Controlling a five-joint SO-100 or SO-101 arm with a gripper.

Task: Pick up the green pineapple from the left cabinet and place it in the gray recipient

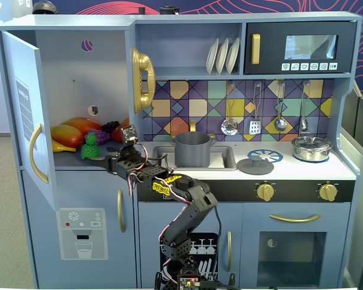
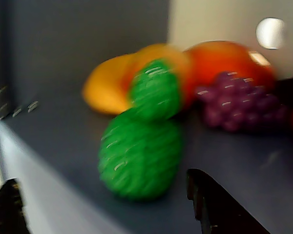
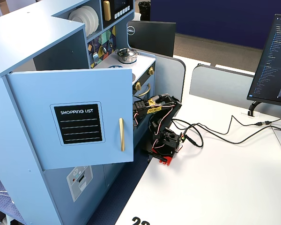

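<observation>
The green pineapple (image 1: 89, 147) stands at the front of the shelf in the left cabinet (image 1: 66, 66), whose blue door (image 1: 24, 115) is swung wide open. My gripper (image 1: 100, 157) reaches into the cabinet from the right and is open. In the wrist view the pineapple (image 2: 139, 156) is blurred, with its crown pointing away. It sits just ahead of and between my open gripper's (image 2: 102, 176) dark fingers (image 2: 219, 204), not touching them. The gray recipient (image 1: 192, 149) stands in the sink to the right. In a fixed view the door (image 3: 79, 117) hides the gripper and the pineapple.
Purple grapes (image 1: 103, 134) and orange and yellow fruits (image 1: 69, 134) lie behind the pineapple. A gold phone (image 1: 143, 80) hangs on the cabinet's right wall. A gray lid (image 1: 255, 165) and a silver lidded pot (image 1: 311, 148) stand on the counter. Cables (image 3: 215, 133) run from the arm's base.
</observation>
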